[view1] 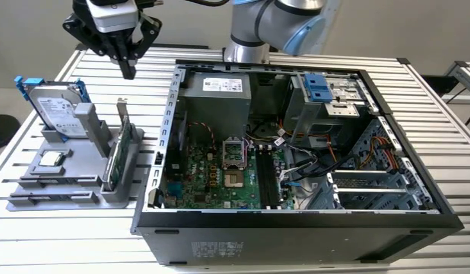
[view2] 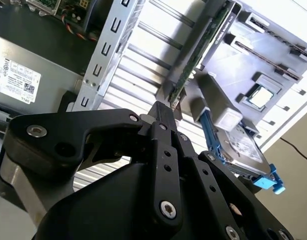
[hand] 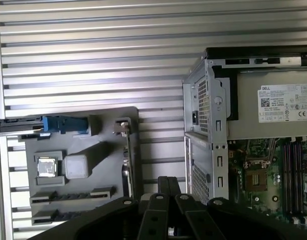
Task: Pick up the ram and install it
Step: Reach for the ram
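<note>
Hand (view1: pixel 128 72) is pinched shut and empty, hanging over the rack (view1: pixel 68 192). Can't tell the ram from the green card (view1: pixel 116 157) standing in it, so grabbing the wrong board's my worry.

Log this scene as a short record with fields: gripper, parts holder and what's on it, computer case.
computer case: side open, motherboard exposed
memory slots: long, dark, on the motherboard
parts holder: gray, on the slatted table, to the exterior view's left of the computer case
hard drive: in blue rails, standing tilted in the holder
green card: on edge in the holder, metal bracket sticking up
processor chip: flat on the holder
gripper: shut, holding nothing, raised just above the green card's bracket
</note>
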Motion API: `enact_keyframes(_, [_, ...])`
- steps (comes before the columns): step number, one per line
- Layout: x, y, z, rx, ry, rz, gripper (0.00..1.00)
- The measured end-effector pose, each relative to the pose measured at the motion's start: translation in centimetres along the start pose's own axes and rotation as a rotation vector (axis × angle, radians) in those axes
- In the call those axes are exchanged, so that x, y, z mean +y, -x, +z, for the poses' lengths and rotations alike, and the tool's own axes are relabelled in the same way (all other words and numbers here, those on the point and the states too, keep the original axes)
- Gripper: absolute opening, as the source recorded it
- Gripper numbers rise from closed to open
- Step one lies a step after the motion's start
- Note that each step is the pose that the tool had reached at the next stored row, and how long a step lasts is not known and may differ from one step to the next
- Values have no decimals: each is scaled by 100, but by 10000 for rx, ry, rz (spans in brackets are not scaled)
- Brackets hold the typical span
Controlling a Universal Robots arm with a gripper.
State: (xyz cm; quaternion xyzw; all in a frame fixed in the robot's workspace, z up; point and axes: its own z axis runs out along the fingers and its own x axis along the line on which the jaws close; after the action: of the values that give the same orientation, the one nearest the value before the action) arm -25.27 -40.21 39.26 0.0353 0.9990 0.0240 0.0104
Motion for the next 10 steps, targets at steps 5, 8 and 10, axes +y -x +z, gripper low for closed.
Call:
enact_keyframes(5, [-10,-98,-2,0,0,0,0])
enact_keyframes(8, [-17,-157,-4,0,0,0,0])
enact_keyframes(10, [-21,-196,-5,1,-1,0,0])
